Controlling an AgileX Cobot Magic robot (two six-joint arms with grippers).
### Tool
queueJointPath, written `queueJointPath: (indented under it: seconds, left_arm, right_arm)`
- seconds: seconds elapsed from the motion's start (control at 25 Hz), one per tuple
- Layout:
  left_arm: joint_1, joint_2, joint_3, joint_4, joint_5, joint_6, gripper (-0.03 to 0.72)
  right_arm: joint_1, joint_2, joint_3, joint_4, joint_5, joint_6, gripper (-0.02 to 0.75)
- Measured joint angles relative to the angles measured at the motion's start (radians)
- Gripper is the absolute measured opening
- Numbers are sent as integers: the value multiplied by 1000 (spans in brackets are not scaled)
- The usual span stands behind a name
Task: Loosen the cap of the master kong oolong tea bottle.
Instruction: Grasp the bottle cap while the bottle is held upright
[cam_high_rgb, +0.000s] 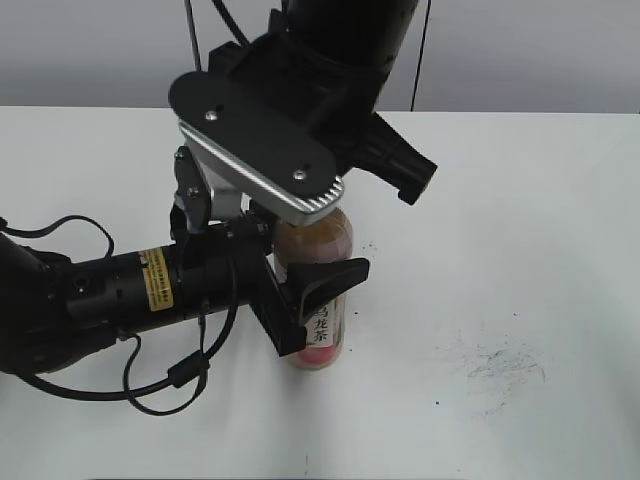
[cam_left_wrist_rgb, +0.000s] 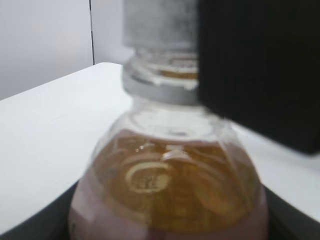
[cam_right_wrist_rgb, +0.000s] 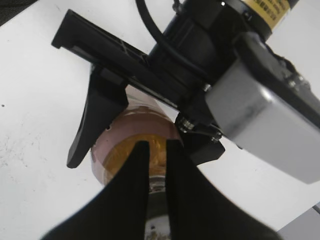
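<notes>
The master kong oolong tea bottle (cam_high_rgb: 322, 300) stands upright on the white table (cam_high_rgb: 520, 200), a little toward the near edge and well away from every corner. The left gripper (cam_high_rgb: 318, 305) comes in from the left edge and clamps the bottle's pink label between its black fingers (cam_high_rgb: 335, 278). The right gripper (cam_right_wrist_rgb: 157, 150) hangs straight above, its bulky wrist hiding the bottle's top from where I stand. Its own camera shows two dark fingers (cam_right_wrist_rgb: 132, 190) drawn close together over the neck; whether they pinch the cap (cam_left_wrist_rgb: 159, 22) I cannot tell. Dark scuff marks (cam_high_rgb: 495, 362) smudge the table toward the right near corner.
</notes>
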Motion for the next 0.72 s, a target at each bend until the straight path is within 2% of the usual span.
queueJointPath:
  seconds: [0.04,0.12,0.32,0.4,0.6,0.72]
  left_arm:
    - [0,0,0,0,1,-1,445]
    - [0,0,0,-1,2,-1,445]
    - [0,0,0,0,2,-1,445]
    - [0,0,0,1,2,0,445]
    - [0,0,0,7,0,4,445]
    - [0,0,0,8,0,5,445]
  right_arm:
    - [2,-1,0,0,0,-9,71]
    - [2,-1,0,0,1,-13,31]
    - [3,-1,0,12,1,64,31]
    - [2,-1,0,27,1,131,82]
    - [1,-1,0,47,0,326,312]
    - [1,-1,-1,71,0,429,351]
